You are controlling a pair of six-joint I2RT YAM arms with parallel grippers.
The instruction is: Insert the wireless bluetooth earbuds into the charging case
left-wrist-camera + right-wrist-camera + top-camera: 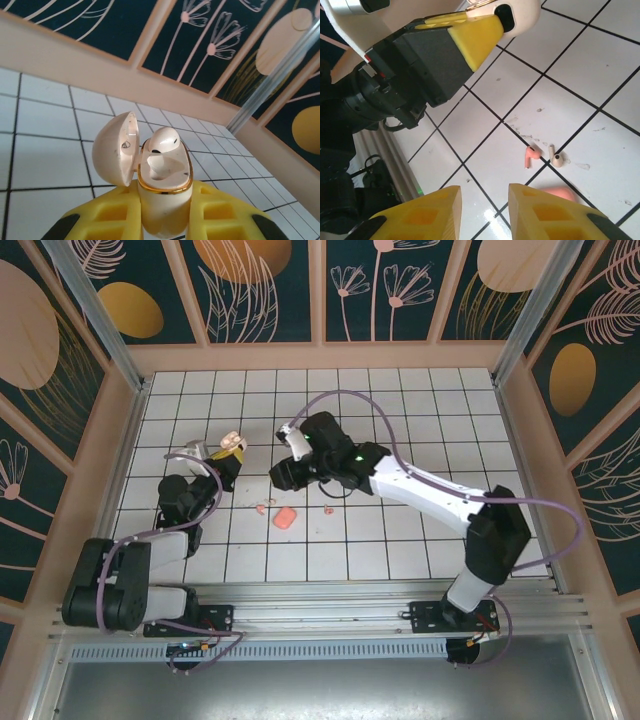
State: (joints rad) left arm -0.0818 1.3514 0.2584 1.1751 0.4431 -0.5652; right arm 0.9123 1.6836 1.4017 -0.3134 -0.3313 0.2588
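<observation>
- Currently my left gripper (165, 222) is clamped on the charging case (162, 180) (its lid (115, 150) hangs open).
- My right gripper (485, 210) has its fingers (420, 215) moderately apart, holding nothing.
- Both earbuds (532, 156) lie side by side on the table (600, 150), toward its near edge.

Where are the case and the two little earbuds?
case (165, 210), left wrist view, on its front wall.
pink earbud (531, 156), right wrist view, on its body.
white earbud (556, 160), right wrist view, on its head.
</observation>
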